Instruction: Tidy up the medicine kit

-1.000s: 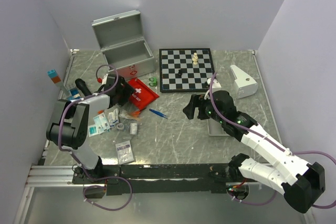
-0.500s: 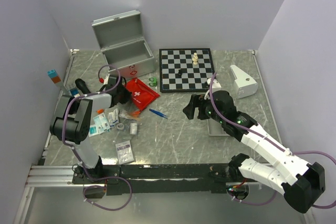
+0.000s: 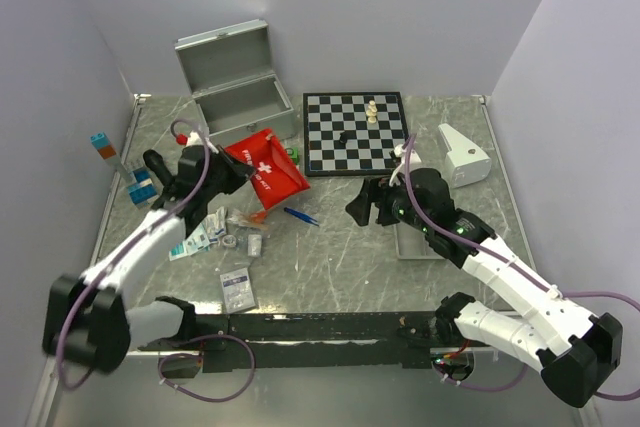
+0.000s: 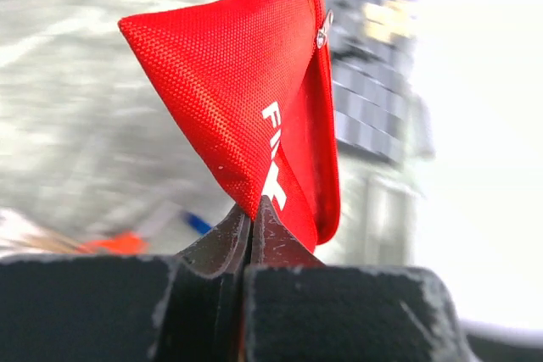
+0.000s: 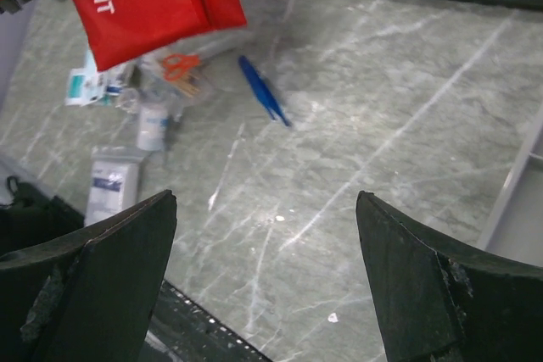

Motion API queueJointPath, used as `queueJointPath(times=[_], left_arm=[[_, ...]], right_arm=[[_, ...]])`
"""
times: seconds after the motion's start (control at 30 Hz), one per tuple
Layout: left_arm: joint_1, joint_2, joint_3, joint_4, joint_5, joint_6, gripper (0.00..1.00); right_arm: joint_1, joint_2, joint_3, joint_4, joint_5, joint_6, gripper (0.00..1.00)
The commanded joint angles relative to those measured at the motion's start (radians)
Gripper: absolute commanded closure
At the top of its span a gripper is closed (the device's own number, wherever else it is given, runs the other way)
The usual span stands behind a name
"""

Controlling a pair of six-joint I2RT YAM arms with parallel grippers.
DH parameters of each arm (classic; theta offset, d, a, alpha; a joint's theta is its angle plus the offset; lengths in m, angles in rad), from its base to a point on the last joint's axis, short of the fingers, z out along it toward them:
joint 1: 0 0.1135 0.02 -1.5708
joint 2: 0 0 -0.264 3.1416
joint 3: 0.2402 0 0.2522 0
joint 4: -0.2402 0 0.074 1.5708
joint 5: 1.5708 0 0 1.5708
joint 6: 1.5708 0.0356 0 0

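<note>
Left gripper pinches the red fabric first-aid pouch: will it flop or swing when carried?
Probably floppy: the red woven-fabric pouch folds into a peak above the left gripper. Likely light, since one small pinch holds it up. It may swing.

Even, soft light; background behind the red pouch (image 4: 254, 108) blurs, washed white at right

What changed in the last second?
The left tool closed on the red pouch and raised it off the table; the left arm stretched out low. The right tool stayed open and still; silver case, chessboard and loose supplies unchanged.
</note>
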Motion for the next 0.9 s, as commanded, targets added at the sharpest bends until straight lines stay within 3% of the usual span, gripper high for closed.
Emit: queueJointPath(times=[0.0,0.23,0.5,0.7,0.87], left_arm=[[-0.048,-0.197,-0.088,0.124,0.194,0.068,0.99],[-0.108,-0.392,-0.200,0.337,0.409,0.034,0.99],[-0.126,-0.438,-0.253,0.514,0.566,-0.050,0.99],[-0.191,-0.432,-0.234,0.487,0.542,-0.038,0.99],[-0.238,-0.444,-0.218,0.445,0.483,-0.009,0.99]], right_arm=[[0.002,-0.021,0.074,0.047,-0.089,-0.023,0.07],[-0.009,-0.030,0.107,0.096,-0.184,0.080,0.07],[-0.044,-0.073,0.030,0.286,-0.349,0.151,0.12],[-0.044,-0.042,0.012,0.338,-0.388,0.144,0.21],[-0.043,-0.004,0.008,0.375,-0.416,0.152,0.37]])
